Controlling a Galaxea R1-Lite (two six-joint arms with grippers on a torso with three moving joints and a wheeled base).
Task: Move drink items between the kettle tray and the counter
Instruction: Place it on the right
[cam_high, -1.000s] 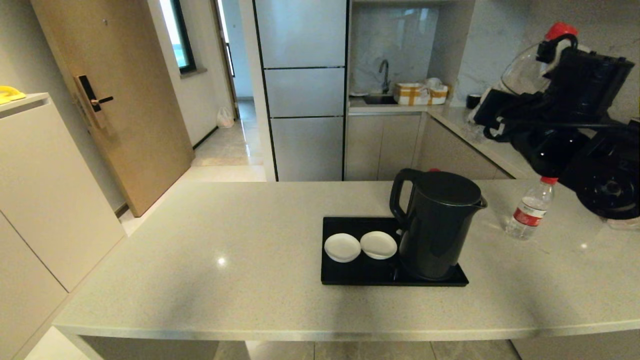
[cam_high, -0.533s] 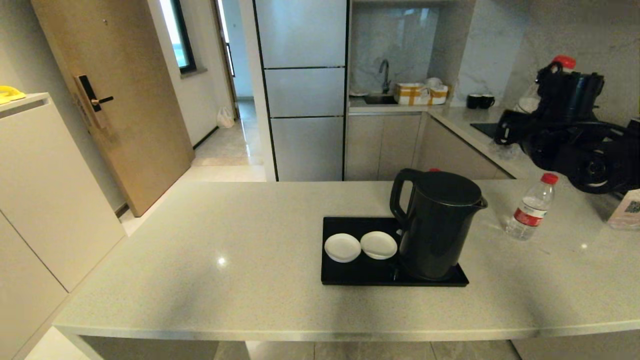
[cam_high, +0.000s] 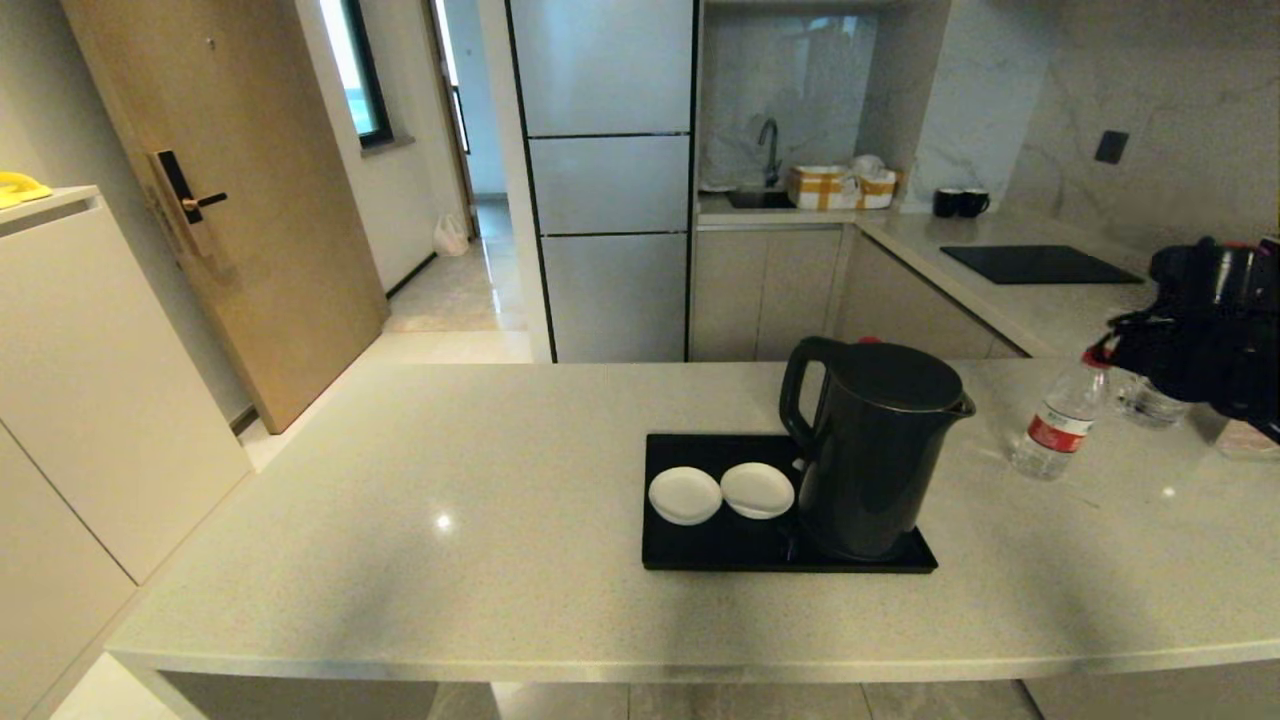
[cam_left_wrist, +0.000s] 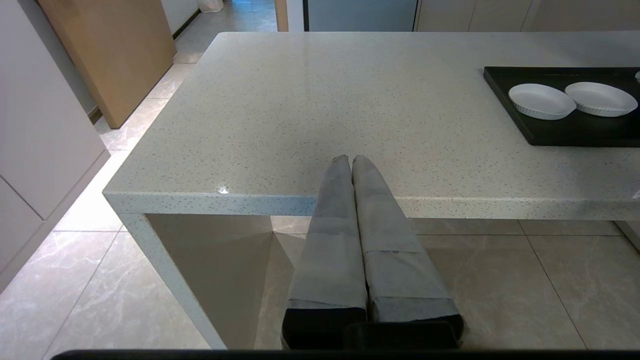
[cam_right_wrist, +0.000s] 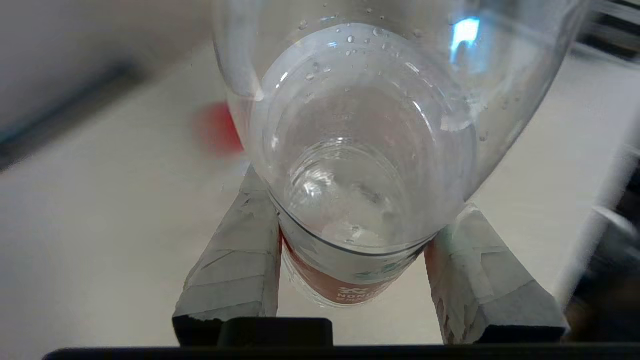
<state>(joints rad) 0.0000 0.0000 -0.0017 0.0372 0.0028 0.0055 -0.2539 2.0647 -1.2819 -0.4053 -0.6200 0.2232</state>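
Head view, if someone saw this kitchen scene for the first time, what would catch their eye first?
Probably the black kettle standing on the kettle tray mid-counter, beside two white coasters. Next, the right gripper at the right edge, clamped on a clear water bottle, close to a second bottle standing on the counter.

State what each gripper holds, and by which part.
The right gripper clamps a water bottle around its labelled body. The left gripper is shut and holds nothing.
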